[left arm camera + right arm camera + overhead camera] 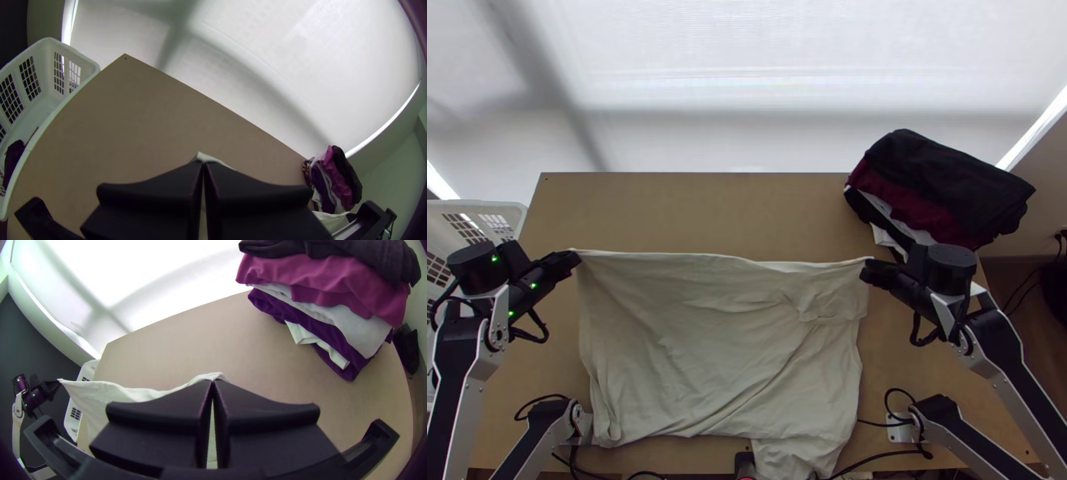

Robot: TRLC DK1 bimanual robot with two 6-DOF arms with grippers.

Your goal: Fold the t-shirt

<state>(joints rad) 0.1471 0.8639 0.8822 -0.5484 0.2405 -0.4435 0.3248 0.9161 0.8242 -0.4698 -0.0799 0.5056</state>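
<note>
Left end effector and right end effector clamp the t-shirt, seemingly by far corners, table stretching beyond.

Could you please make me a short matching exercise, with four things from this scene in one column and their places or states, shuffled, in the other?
Things
1. T-shirt
2. Left end effector
3. Clothes pile
4. Basket

Places or states
A. In several colours, stacked near the far right corner of the table in the top view
B. White with grid-like openings, beside the table's left edge in the top view
C. Pale, spread out, with its far edge stretched sideways
D. Shut on a corner of pale cloth

Right pairs: 1-C, 2-D, 3-A, 4-B
</note>
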